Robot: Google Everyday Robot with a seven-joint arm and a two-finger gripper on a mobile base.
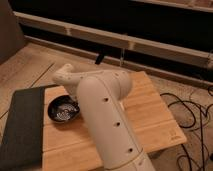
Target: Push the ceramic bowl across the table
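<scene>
The ceramic bowl, black with white speckles inside, sits on the left part of the bamboo table, close to the edge of a dark grey mat. My white arm rises from the bottom of the camera view and bends over the table. My gripper is at the bowl's right rim, mostly covered by the arm.
The dark grey mat lies over the table's left side. Black cables trail on the floor to the right of the table. A dark wall with a pale ledge runs behind the table.
</scene>
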